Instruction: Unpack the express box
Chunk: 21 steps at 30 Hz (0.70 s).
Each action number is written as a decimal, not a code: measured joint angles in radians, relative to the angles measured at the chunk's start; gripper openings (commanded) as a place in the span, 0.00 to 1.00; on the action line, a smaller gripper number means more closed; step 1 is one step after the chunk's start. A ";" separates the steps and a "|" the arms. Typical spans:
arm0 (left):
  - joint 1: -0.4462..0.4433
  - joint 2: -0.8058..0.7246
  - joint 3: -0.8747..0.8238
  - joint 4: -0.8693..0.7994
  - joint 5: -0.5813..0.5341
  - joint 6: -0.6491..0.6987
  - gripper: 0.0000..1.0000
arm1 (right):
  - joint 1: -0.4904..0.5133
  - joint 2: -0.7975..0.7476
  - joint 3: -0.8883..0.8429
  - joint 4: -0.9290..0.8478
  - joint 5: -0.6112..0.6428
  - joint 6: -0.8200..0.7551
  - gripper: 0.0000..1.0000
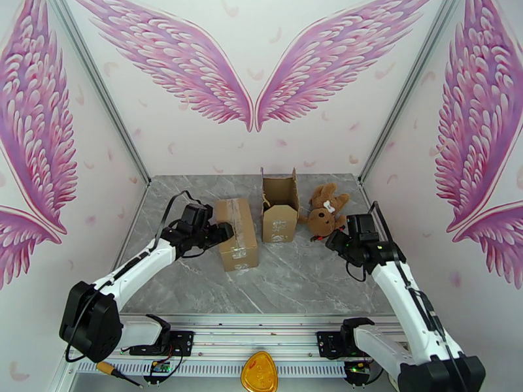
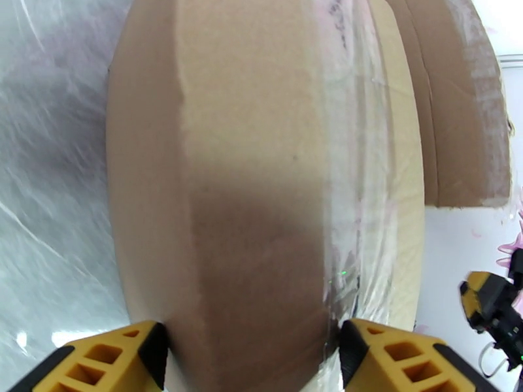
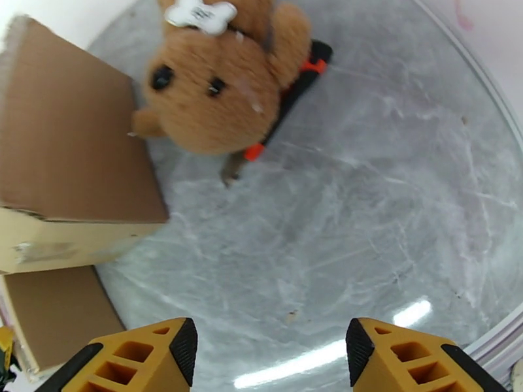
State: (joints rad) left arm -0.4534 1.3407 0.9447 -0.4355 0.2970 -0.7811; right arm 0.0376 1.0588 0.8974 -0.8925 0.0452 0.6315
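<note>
**Item 1:** taped box [image 1: 236, 234], lying left of centre on the table [image 1: 307, 282], tape looking unbroken. The left gripper [image 1: 221, 232] is open at its left long side, probably to steady it for opening. I cannot tell whether it is touching it yet.

**Item 2:** open box [image 1: 280, 210], standing just right of item 1 with its flaps up.

**Item 3:** toy [image 1: 327, 212], sitting just beside the open box, seemingly already unpacked. The right gripper [image 1: 336, 242] is hovering near it over bare table, jaws spread and holding nothing.
</note>
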 measured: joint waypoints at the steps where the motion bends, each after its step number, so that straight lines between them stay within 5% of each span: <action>1: -0.013 0.000 0.000 -0.001 -0.005 -0.007 0.72 | -0.014 0.030 -0.012 0.019 -0.007 0.000 0.61; 13: -0.053 -0.002 0.034 -0.054 -0.066 0.025 0.75 | -0.049 0.436 0.073 0.268 -0.031 -0.015 0.53; 21: -0.053 -0.035 0.053 -0.130 -0.123 0.087 0.77 | -0.040 0.615 0.262 0.374 -0.088 -0.042 0.58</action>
State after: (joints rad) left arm -0.5068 1.3052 0.9974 -0.5655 0.1741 -0.6945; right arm -0.0029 1.6733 1.1595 -0.5186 -0.0429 0.5900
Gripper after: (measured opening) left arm 0.763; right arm 0.564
